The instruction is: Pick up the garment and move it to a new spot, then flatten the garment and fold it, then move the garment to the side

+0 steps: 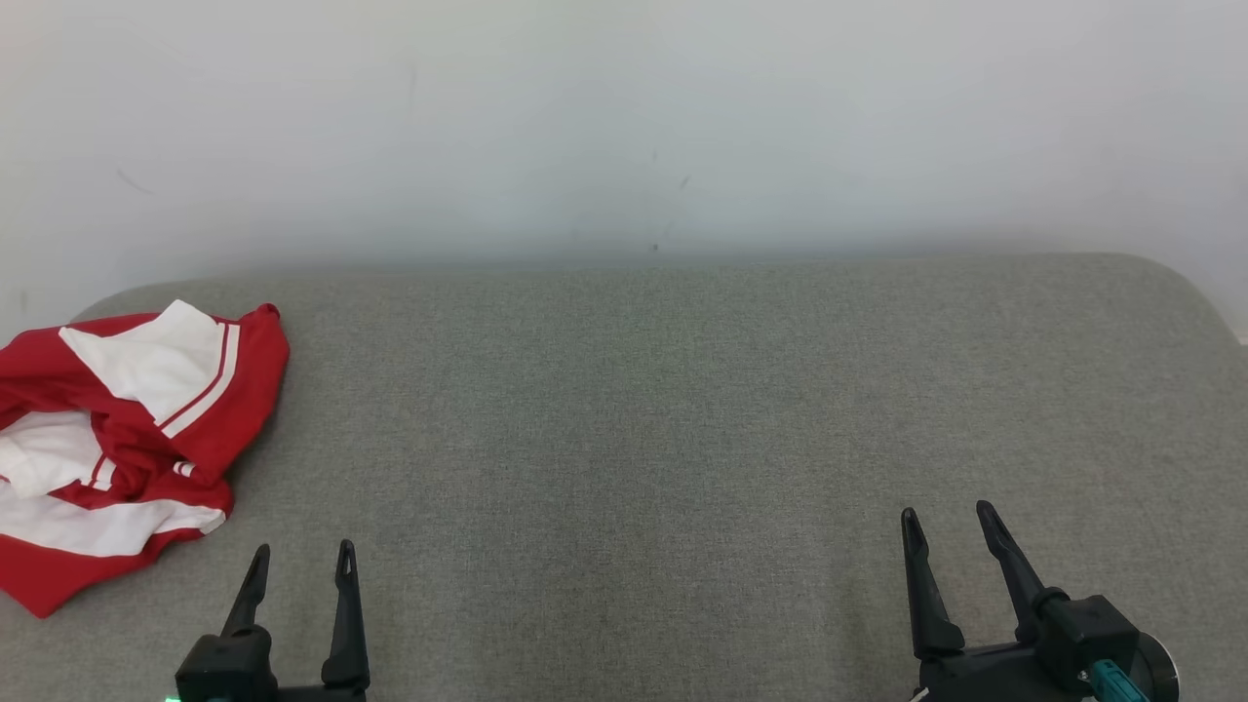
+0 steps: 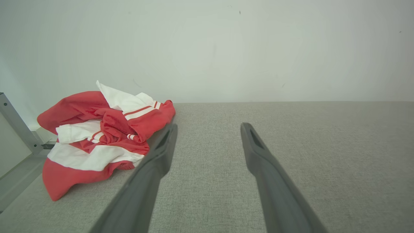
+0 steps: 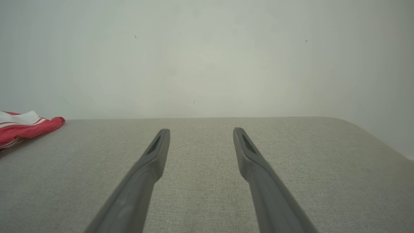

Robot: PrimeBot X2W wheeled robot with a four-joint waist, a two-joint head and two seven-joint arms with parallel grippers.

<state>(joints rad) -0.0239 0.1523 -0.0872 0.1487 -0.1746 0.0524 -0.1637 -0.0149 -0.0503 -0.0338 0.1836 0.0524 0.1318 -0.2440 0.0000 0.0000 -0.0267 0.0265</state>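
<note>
A crumpled red and white garment (image 1: pixel 117 439) lies in a heap at the far left of the grey padded surface (image 1: pixel 643 409). In the left wrist view the garment (image 2: pixel 100 139) sits to the left of my fingers, its near edge close to the left finger. My left gripper (image 1: pixel 302 556) hovers open at the lower left, a little right of the heap, nothing between its fingers. My right gripper (image 1: pixel 946 517) stands open at the lower right, far from the cloth. In the right wrist view a corner of the garment (image 3: pixel 26 127) shows at the far left edge, well away from my open right gripper (image 3: pixel 201 132).
A pale wall (image 1: pixel 624 127) rises right behind the surface. The surface's right end curves away at a rounded corner (image 1: pixel 1185 283). A grey metal frame post (image 2: pixel 16 126) stands past the left edge of the surface, behind the garment.
</note>
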